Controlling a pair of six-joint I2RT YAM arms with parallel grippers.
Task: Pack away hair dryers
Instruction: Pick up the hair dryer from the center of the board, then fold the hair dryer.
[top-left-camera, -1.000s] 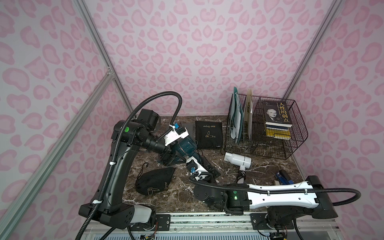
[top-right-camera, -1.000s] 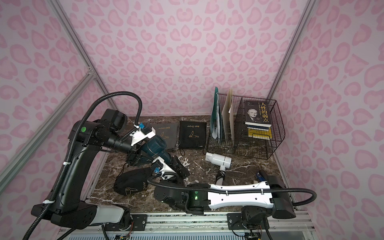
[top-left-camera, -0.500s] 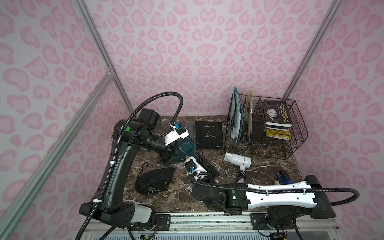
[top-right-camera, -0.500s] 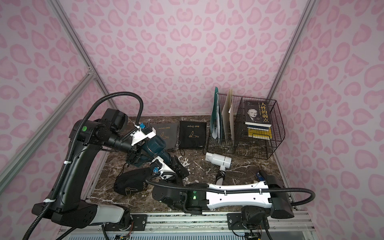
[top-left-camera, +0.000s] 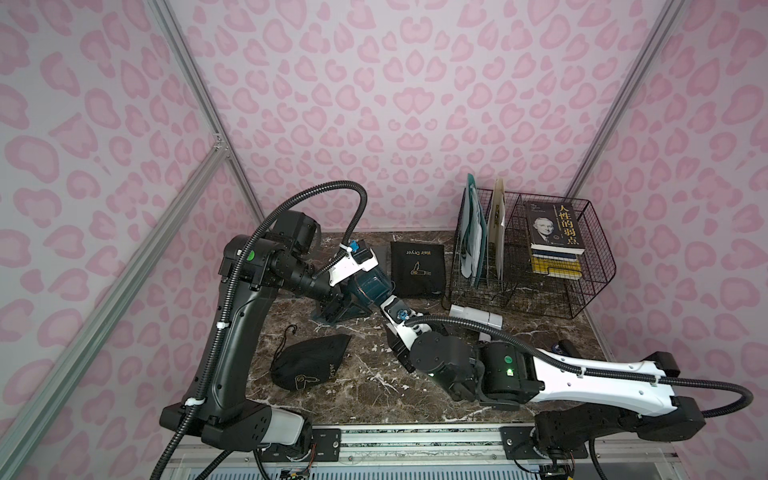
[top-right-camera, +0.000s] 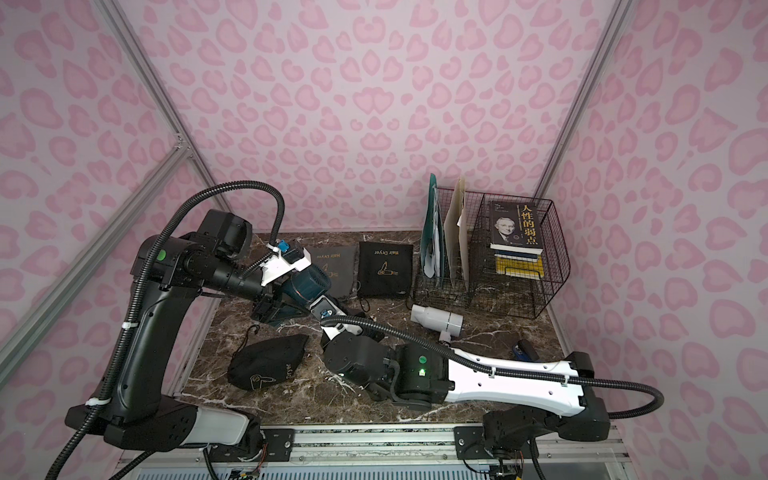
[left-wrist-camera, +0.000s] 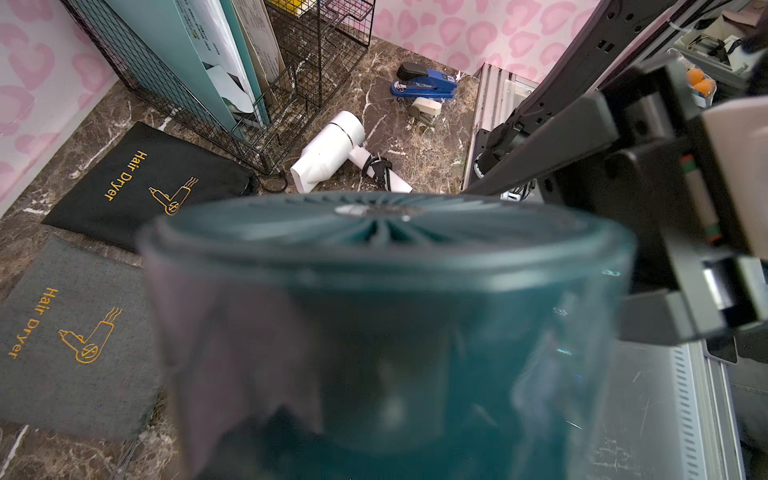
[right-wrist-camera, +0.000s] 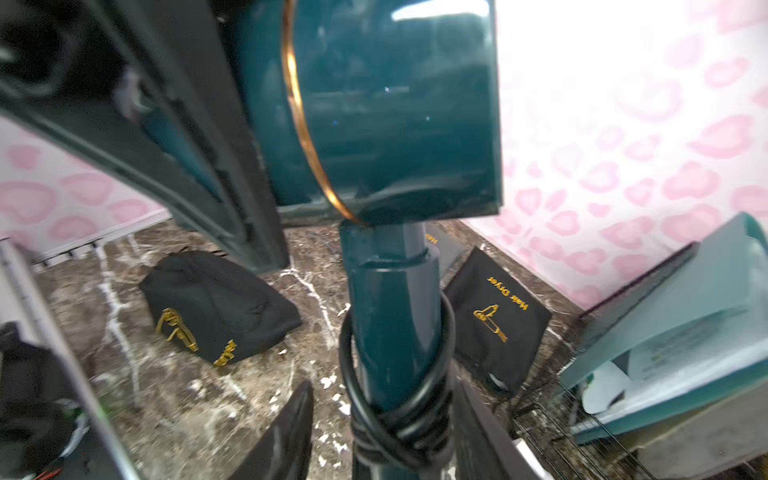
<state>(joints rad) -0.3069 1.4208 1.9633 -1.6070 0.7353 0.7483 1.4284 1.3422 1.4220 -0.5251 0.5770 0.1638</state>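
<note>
Mainly, teal hair dryer (top-left-camera: 371, 286): lifted off the table toward the back left, between the two arms. Its handle slants toward the right arm, and a black cord (right-wrist-camera: 399, 419) is wound round the lower handle.
Left gripper (top-left-camera: 349, 300): clamped on the dryer's barrel and carrying it. In the left wrist view the barrel and its finned rear grille fill most of the picture, blurred.
Right gripper (right-wrist-camera: 384, 399): spread. Its black fingers (right-wrist-camera: 286, 432) stand either side of the corded handle, and bare marble shows between one finger and the cord.
White hair dryer (top-left-camera: 476, 316): lying on its side on the table, just in front of the wire basket, with its cord bundled at the handle.
Bulging black pouch (top-left-camera: 309, 361): a drawstring bag with a gold dryer print, lying on the table in front of the left gripper. Its contents cannot be seen.
Flat pouches: a flat black pouch (top-left-camera: 417, 270) printed "Hair Dryer" lies at the back beside the basket. A grey pouch (top-right-camera: 332, 266) with the same print lies just to its left, partly behind the held dryer.
Wire basket (top-left-camera: 582, 293): in the back right corner. Teal and cream folders (top-left-camera: 473, 237) stand upright in its left compartment, and a stack of books (top-left-camera: 550, 232) sits in its right.
Staplers: a blue stapler (left-wrist-camera: 424, 81) and a smaller beige stapler (left-wrist-camera: 424, 110) lie close together near the table's right edge.
Marble table (top-left-camera: 374, 399): dark brown with white veins.
</note>
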